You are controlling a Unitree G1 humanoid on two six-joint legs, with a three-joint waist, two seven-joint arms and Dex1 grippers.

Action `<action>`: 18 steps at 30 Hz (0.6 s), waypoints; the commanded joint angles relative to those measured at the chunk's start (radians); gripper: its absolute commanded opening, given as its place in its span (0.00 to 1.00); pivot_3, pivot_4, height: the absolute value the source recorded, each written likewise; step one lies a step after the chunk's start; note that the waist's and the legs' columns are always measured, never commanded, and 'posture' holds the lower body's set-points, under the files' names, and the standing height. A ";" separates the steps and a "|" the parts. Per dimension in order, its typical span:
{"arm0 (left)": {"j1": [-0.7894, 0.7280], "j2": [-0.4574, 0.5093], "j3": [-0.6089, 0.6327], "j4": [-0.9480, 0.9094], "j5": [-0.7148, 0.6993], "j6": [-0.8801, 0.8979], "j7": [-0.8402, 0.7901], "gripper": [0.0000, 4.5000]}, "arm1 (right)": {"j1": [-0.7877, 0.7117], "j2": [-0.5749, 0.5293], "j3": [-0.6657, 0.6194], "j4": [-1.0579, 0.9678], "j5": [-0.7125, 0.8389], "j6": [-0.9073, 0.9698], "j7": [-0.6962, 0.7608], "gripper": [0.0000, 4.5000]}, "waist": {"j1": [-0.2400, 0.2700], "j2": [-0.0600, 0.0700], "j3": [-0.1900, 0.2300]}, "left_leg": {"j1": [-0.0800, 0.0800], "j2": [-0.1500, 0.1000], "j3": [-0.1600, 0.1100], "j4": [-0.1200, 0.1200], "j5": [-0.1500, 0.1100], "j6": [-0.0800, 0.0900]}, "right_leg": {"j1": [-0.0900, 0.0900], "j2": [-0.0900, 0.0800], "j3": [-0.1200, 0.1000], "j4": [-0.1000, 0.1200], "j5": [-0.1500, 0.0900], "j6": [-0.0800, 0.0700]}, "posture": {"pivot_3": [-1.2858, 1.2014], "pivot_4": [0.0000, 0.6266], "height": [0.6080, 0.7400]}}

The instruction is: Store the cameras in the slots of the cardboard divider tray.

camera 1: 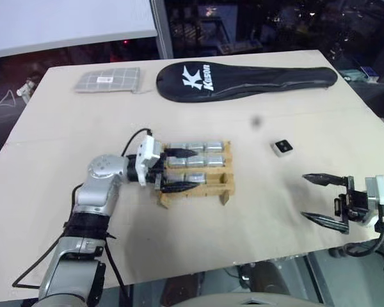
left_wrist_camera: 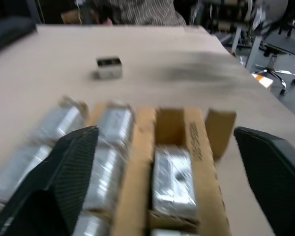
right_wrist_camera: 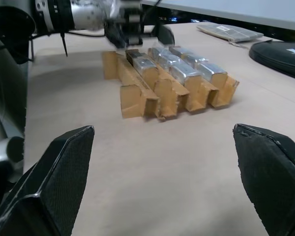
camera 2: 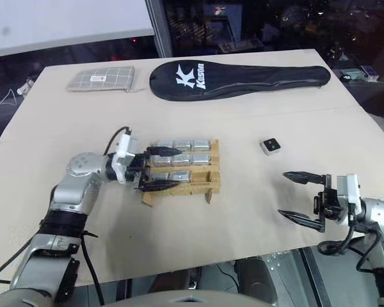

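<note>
One cam (camera 1: 282, 147) was loose on the table, lens face up, well apart from the tray (camera 1: 226, 187) and off to its right. It sat nearer the R gripper (camera 1: 320, 199) than the L gripper (camera 1: 178, 169), beyond the R jaws rather than between them.

Tray looked nearly full. Far row and mid row showed three silver cams each. Near row had cams in its left part, and the right-end slot looked empty in the L wrist view. Exact count in that row was hard to tell.

L jaws were spread wide over the tray's left end, one finger along the far side and one along the near row, pinching nothing. A seated cam (left_wrist_camera: 173, 183) lay between the jaws in the L wrist view, sunk in its slot. Judged as a just-finished drop, so the L arm should lift straight up and clear before moving sideways, to avoid snagging the cardboard strips or dragging the light tray.

R jaws were also spread wide and empty, pointing level toward the tray, which sat well ahead of them.

L forearm was bent inward, wrist cocked so the gripper pointed across to the right, roughly level. R arm hung low by the table's near right edge.

Next pick probably suits the R arm: grip the cam across its short sides and keep it square to the slot.
</note>
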 commanded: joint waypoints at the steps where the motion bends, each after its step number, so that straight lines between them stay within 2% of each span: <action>1: -0.002 0.085 0.101 -0.199 -0.133 0.156 0.040 0.99 | -0.019 0.014 -0.036 -0.040 -0.015 0.027 -0.108 1.00 | -0.002 0.000 0.000 | -0.002 0.001 -0.002 0.000 0.000 0.000 | -0.002 0.000 0.001 0.000 0.000 0.000 | 0.52 0.24 1.00; 4: 0.027 0.154 0.155 -0.316 -0.195 0.257 0.080 0.99 | -0.075 0.038 -0.014 -0.046 -0.074 0.050 -0.241 1.00 | -0.007 0.000 0.001 | -0.003 0.001 -0.002 0.000 0.000 0.000 | -0.003 0.000 0.001 0.000 0.000 0.000 | 0.52 0.24 1.00; 6: 0.064 0.205 0.197 -0.387 -0.224 0.301 0.093 0.99 | -0.131 0.068 -0.003 -0.044 -0.134 0.091 -0.384 1.00 | -0.007 0.000 0.001 | -0.002 0.001 -0.001 0.000 0.000 0.000 | -0.003 -0.001 0.002 0.000 0.000 0.000 | 0.52 0.24 1.00; 8: 0.118 0.269 0.261 -0.452 -0.241 0.345 0.107 0.99 | -0.204 0.138 0.022 -0.012 -0.199 0.113 -0.538 1.00 | -0.010 -0.001 0.001 | -0.002 0.001 -0.002 0.000 0.000 0.000 | -0.003 0.000 0.002 0.000 0.000 0.000 | 0.52 0.24 1.00; 10: 0.174 0.316 0.313 -0.498 -0.248 0.371 0.121 0.99 | -0.231 0.209 0.045 -0.012 -0.224 0.113 -0.611 1.00 | -0.013 -0.001 0.001 | -0.002 0.002 -0.001 -0.001 0.000 0.000 | -0.004 0.002 0.002 0.001 0.000 -0.001 | 0.52 0.24 1.00; 14: 0.266 0.352 0.414 -0.567 -0.285 0.412 0.166 0.99 | -0.233 0.289 0.112 -0.086 -0.407 0.249 -0.891 1.00 | -0.006 0.000 0.002 | -0.005 0.003 -0.002 -0.003 0.000 -0.001 | -0.007 0.002 0.001 0.001 0.000 -0.001 | 0.52 0.24 1.00; 18: 0.365 0.359 0.493 -0.628 -0.314 0.445 0.188 0.99 | -0.274 0.326 0.158 -0.066 -0.480 0.369 -1.011 1.00 | -0.004 0.000 0.002 | -0.008 0.000 -0.001 -0.003 0.000 -0.001 | -0.010 -0.001 0.003 0.000 0.002 -0.005 | 0.52 0.24 1.00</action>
